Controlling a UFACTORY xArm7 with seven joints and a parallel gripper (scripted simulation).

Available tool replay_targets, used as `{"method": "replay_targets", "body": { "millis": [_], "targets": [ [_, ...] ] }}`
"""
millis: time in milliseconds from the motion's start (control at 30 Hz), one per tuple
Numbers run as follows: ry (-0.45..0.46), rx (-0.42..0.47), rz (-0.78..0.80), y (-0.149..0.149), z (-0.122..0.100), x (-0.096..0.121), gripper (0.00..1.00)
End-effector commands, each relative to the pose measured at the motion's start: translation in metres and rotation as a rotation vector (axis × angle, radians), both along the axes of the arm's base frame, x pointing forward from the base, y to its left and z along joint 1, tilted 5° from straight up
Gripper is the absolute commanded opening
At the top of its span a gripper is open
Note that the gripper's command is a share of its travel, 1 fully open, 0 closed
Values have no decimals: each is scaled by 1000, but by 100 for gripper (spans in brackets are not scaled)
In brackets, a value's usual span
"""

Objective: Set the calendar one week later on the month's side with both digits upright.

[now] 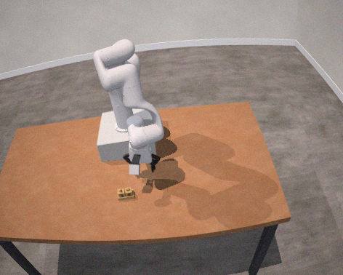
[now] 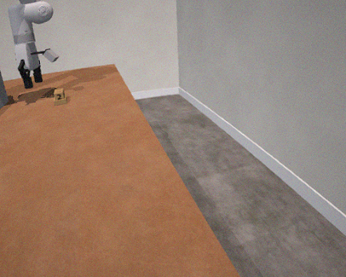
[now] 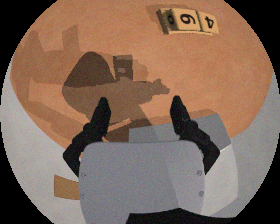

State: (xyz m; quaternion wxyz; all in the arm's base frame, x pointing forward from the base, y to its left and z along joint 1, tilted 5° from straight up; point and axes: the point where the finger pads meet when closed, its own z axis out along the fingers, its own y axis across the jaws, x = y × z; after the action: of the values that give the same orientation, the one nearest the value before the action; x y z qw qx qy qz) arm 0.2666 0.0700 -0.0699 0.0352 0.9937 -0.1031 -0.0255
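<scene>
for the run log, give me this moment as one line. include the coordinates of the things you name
pincer [image 1: 144, 169] [image 2: 32, 83] [image 3: 140, 103]: open, above table | both cubes [image 1: 124, 191] [image 3: 194, 20]: side by side, in tray [image 1: 126, 198] [image 2: 60, 103]

We list: 2 yellowish cubes [image 1: 120, 193] [image 2: 60, 94] [image 3: 187, 20], dark digits, side by side in 1 matching tray [image 1: 126, 198] [image 2: 60, 102] [image 3: 180, 31], on the table [image 1: 73, 214] [image 2: 83, 181] [image 3: 150, 45].

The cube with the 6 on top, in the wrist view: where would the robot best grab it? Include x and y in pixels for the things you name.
Probably from straight above, by two opposite upright sides: the cube [image 3: 187, 20] stands above the tray's [image 3: 190, 34] low rim. The pair not facing the neighbouring cube [image 3: 208, 23] looks best, since that one sits close beside it.
</scene>
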Motion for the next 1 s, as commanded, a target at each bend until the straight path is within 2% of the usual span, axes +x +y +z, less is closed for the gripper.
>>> {"method": "replay_targets", "body": {
  "millis": [0, 133, 400, 733, 967],
  "targets": [
    [10, 14, 173, 3, 0, 3, 100],
    [11, 15, 193, 14, -1, 9, 100],
    [11, 15, 193, 14, -4, 9, 100],
    [11, 15, 193, 13, -30, 8, 100],
    [11, 15, 193, 12, -38, 7, 100]
  ]
}}
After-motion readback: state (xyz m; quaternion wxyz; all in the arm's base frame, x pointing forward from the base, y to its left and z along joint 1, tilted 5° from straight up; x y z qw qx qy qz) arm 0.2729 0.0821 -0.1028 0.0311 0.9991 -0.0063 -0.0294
